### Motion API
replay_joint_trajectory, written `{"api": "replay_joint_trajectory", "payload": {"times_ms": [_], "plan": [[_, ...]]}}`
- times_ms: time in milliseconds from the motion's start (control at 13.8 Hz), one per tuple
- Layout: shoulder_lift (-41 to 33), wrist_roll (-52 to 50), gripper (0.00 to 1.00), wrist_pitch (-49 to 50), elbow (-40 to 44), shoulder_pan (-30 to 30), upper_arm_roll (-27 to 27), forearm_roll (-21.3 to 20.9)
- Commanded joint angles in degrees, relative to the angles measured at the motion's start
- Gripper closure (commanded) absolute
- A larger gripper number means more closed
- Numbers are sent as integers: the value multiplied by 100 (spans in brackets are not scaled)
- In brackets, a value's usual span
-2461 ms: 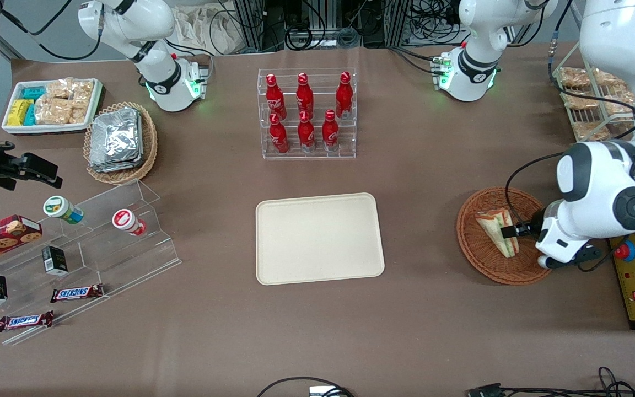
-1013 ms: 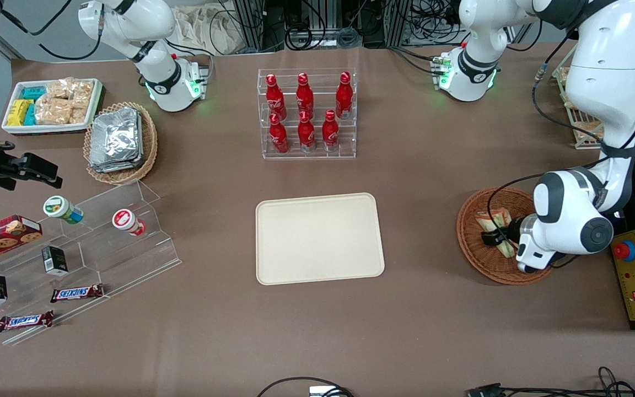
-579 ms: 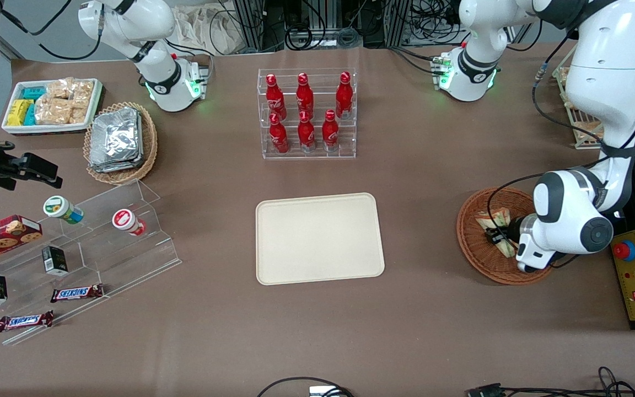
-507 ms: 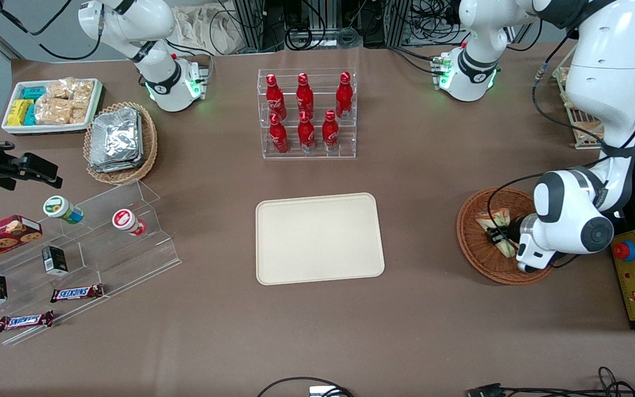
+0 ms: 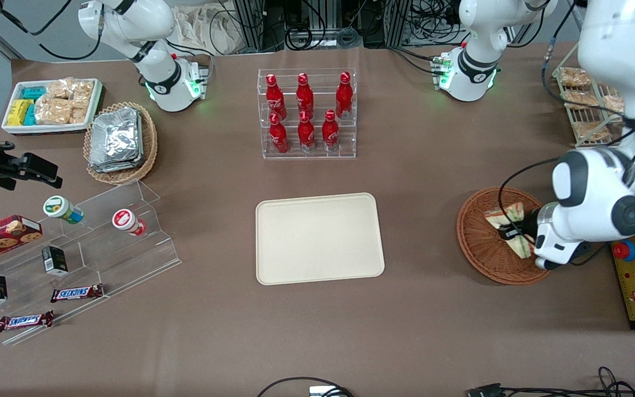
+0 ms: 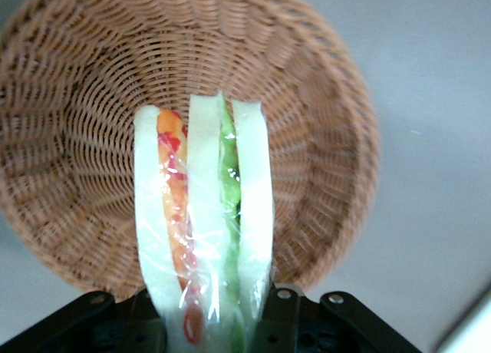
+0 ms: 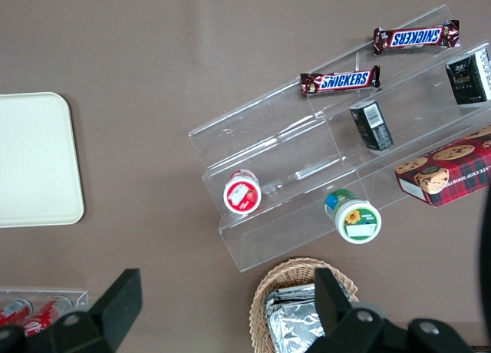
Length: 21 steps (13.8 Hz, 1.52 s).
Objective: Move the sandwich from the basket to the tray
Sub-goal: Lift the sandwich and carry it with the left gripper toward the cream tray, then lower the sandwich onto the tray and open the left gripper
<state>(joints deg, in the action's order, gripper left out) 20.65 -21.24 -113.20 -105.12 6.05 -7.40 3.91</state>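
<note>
My claw (image 5: pixel 517 234) is clamped on the sandwich (image 5: pixel 511 227), its dark fingers (image 6: pixel 288 326) pressing the wedge from both flat sides near its broad end. In my wrist camera the sandwich (image 6: pixel 203 222) stands on edge between them, three white bread slices wrapped in clear film, an orange-red layer in one gap and a green layer in the other. It hangs over the basket (image 6: pixel 92 130), and I cannot tell whether its tip touches the weave. From the front, the wedge sits above the part of the basket (image 5: pixel 480 242) closest to my arm, with the round reddish-brown rim showing except where my arm hides it. The basket rests on the brown counter (image 5: pixel 416 182) toward my end. The tray (image 5: pixel 319 238) lies flat near the middle of the counter, well apart from the basket, with nothing on it. Farther from the front camera than the tray stands a clear rack of red bottles (image 5: pixel 306 113). Toward the parked arm's end are a clear stepped shelf (image 5: pixel 102 242) with small snacks and a tan basket of foil packs (image 5: pixel 119 140).
</note>
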Motion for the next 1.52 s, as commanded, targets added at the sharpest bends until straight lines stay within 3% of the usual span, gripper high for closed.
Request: {"api": "replay_joint_trajectory", "payload": {"times_ms": [0, 217, 434, 724, 1086, 1447], "plan": [[-263, -222, 67, 421, 446, -130, -444, 48], [-105, -398, 67, 545, 852, -357, -902, 13], [447, -1091, 67, 580, 1466, -1077, -912, -40], [1063, -1207, 67, 536, 1828, -1834, -903, -232], [1845, -1216, 67, 387, 2171, -2300, -903, -487], [2338, -1216, 67, -359, 2180, -2687, -868, -567]]}}
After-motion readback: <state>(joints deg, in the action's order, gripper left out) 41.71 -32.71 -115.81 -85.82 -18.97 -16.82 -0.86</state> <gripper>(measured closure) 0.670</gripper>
